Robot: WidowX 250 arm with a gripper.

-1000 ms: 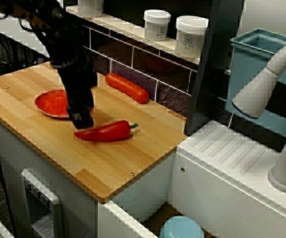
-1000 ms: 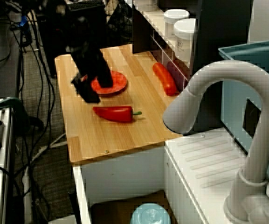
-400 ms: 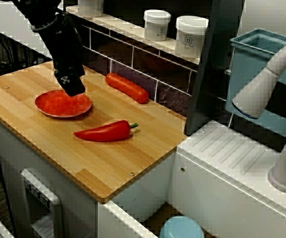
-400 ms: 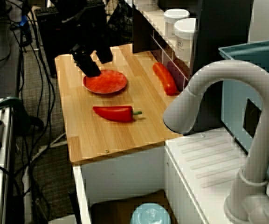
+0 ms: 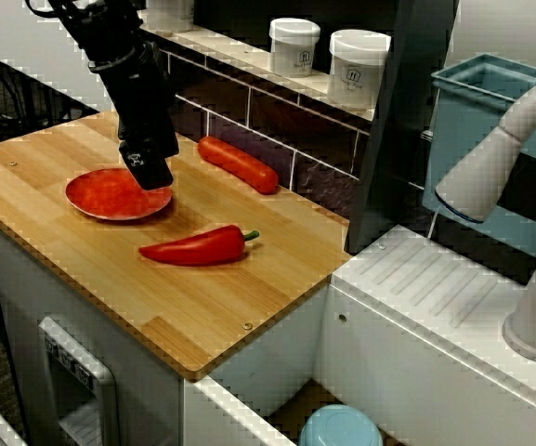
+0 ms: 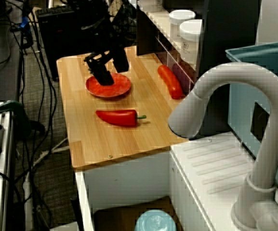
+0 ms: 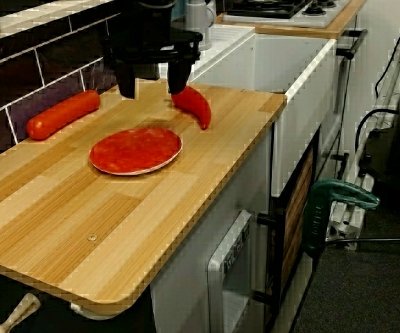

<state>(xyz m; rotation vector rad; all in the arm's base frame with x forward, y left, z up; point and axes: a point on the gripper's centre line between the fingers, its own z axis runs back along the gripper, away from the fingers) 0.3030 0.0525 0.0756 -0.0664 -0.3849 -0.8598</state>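
Observation:
In the view across the sink, my black gripper (image 5: 147, 172) hangs just above the right rim of a red plate (image 5: 100, 197) on the wooden counter (image 5: 202, 307). The low view from the counter's end shows the gripper (image 7: 151, 84) open, its fingers (image 7: 125, 84) apart with nothing between them. A red pepper (image 5: 198, 248) lies on the wood near the plate, apart from the gripper. A long red sausage (image 5: 240, 164) rests against the tiled wall. The high view behind the tap shows the gripper (image 6: 111, 71) over the plate (image 6: 111, 89), with the pepper (image 6: 118, 117) and sausage (image 6: 170, 82) beside it.
White jars (image 5: 359, 67) stand on the shelf above the tiles. A dark post (image 5: 393, 121), a white drainboard (image 5: 435, 297), a grey tap (image 5: 490, 167) and a teal bin (image 5: 481, 121) lie to the right. A pale blue bowl (image 5: 340, 427) sits below the counter.
The gripper rose from beside the pepper's pointed tip, swung back over the plate, then shifted right to the plate's rim. Pepper, plate and sausage stayed put.

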